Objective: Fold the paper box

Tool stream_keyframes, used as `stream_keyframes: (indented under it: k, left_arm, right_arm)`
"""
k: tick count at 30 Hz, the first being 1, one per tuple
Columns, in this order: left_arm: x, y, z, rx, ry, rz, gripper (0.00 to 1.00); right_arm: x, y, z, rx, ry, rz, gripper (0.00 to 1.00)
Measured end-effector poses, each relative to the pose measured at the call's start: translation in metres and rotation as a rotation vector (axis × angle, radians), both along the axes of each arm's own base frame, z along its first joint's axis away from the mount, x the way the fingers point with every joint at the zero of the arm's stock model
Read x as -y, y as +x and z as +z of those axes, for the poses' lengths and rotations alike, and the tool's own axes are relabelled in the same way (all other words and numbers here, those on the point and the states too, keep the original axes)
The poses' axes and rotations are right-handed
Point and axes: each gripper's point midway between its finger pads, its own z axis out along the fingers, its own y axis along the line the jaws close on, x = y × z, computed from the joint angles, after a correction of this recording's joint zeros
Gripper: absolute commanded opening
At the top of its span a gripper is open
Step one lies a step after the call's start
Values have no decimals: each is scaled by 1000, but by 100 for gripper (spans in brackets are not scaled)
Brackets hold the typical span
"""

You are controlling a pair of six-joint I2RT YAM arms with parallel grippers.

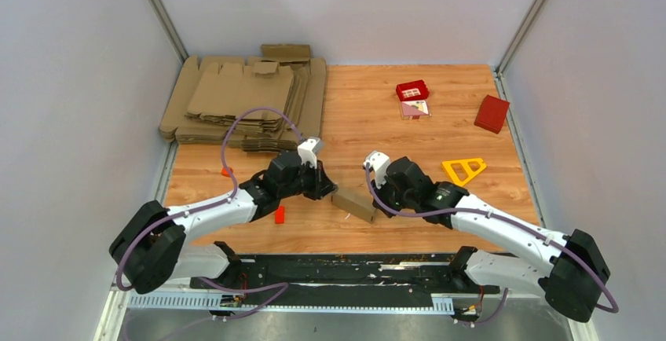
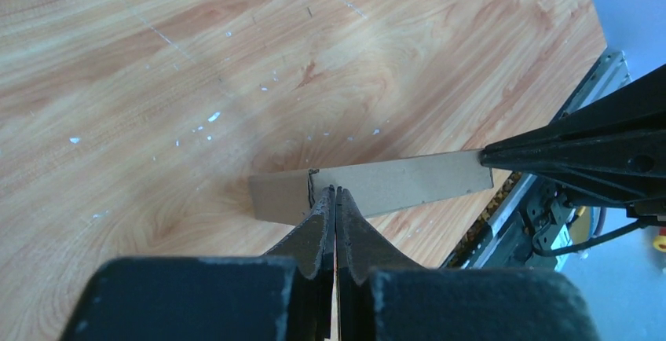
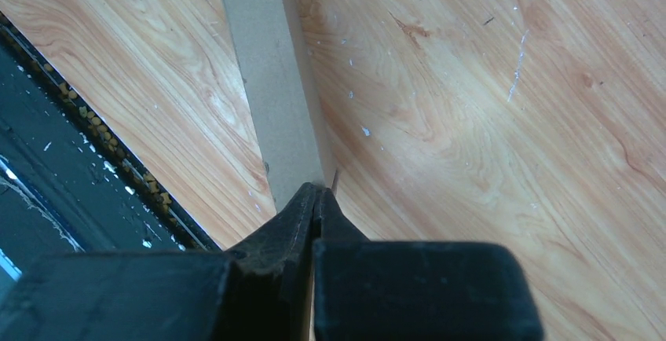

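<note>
**Position.** The box (image 1: 355, 204) sits at the near middle of the surface (image 1: 369, 121), between the two arms. It is folded into a long, narrow brown tube, with its top and a side showing. Whether its lower edge touches the surface cannot be told.

**Grippers.** The left gripper (image 2: 335, 196) has its fingers pressed together on the box's long edge, toward one end. The right gripper (image 3: 318, 192) is pinched on the opposite end, with no gap visible between its fingers. Each grips only a thin margin of cardboard.

**Risks, as judged:**
- Slip: with so shallow a bite at each end, any pull apart or twist could draw the cardboard out of one gripper, and the free end would drop.
- Tear or crease: if the arms move out of step, the box between them could buckle away from its scored lines or rip at a pinch point.
- Crushing: pushing the ends toward each other may crush or buckle the tube.
- Collision: the fingertips are close together and could meet if the arms close in further.
- The pile of blanks (image 1: 243, 101), red box (image 1: 492, 113) and yellow triangle (image 1: 463, 170) lie well apart and pose little hazard.

**Markings.** The box shows no print. A small card (image 1: 415, 109) at the far side carries coloured printing, too small to read. No brand is legible anywhere.
</note>
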Motion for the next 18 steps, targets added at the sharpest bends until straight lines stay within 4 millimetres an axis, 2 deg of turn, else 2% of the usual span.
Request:
stream_keyframes:
  k: [2, 3, 5, 6, 9, 11, 14, 18]
  left_arm:
    - [1, 2, 0, 8, -11, 3, 0]
    - [2, 4, 0, 10, -13, 4, 0]
    - [3, 4, 1, 12, -17, 2, 0]
    - [3, 3, 1, 12, -16, 1, 0]
    - [-1, 0, 2, 6, -6, 0, 1]
    - [-7, -3, 4, 3, 11, 5, 8]
    - [-16, -6, 13, 21, 34, 18, 15]
    - [-31, -7, 37, 86, 30, 57, 16]
  right_arm:
    - [0, 1, 0, 2, -2, -2, 2]
    - [0, 1, 0, 2, -2, -2, 12]
    - [-1, 2, 2, 2, -2, 1, 45]
    - [-2, 2, 3, 0, 0, -1, 57]
    - [-5, 3, 11, 12, -1, 20, 82]
    - [-10, 5, 22, 34, 14, 56, 86]
    - [-16, 7, 31, 50, 24, 92, 86]
    - [-27, 10, 24, 37, -19, 150, 83]
